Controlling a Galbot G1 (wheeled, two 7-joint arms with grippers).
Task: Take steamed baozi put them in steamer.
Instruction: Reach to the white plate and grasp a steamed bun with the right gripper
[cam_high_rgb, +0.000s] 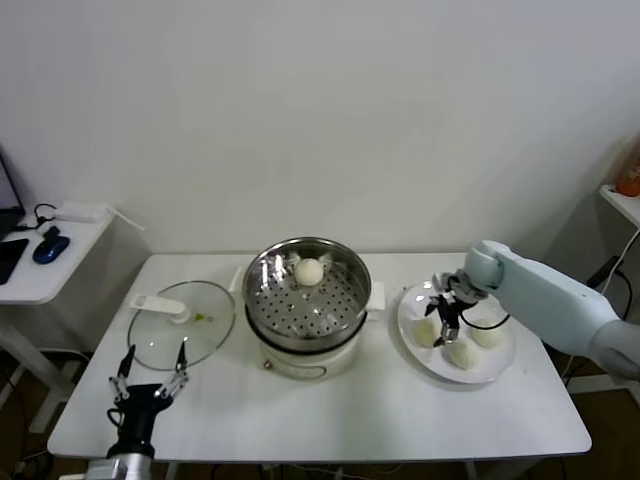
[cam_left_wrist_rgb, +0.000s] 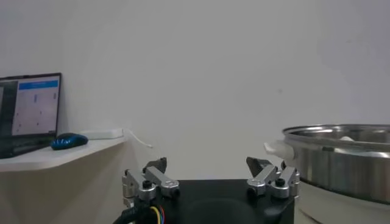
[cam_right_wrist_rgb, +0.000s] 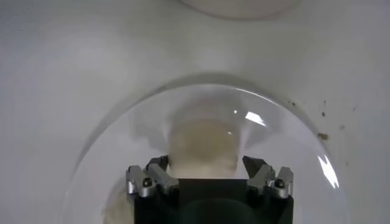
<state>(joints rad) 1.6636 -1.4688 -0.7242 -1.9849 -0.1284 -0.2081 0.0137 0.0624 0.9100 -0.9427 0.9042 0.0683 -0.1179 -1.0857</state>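
The steel steamer (cam_high_rgb: 308, 300) stands at the table's middle on its cream base, with one baozi (cam_high_rgb: 309, 270) on the perforated tray at the back. Three baozi lie on the white plate (cam_high_rgb: 492, 368) at the right: (cam_high_rgb: 428, 332), (cam_high_rgb: 460, 354), (cam_high_rgb: 488, 334). My right gripper (cam_high_rgb: 447, 318) is down over the plate, open, at the left-hand baozi. In the right wrist view that baozi (cam_right_wrist_rgb: 202, 146) sits between the spread fingers of the gripper (cam_right_wrist_rgb: 207, 163). My left gripper (cam_high_rgb: 150, 372) is open and empty at the table's front left; the steamer's wall (cam_left_wrist_rgb: 341, 161) shows beside it (cam_left_wrist_rgb: 207, 163).
A round glass lid (cam_high_rgb: 182, 322) with a white handle lies left of the steamer, just beyond the left gripper. A side table at the far left holds a blue mouse (cam_high_rgb: 50, 247) and a laptop (cam_left_wrist_rgb: 30, 112). The wall runs behind the table.
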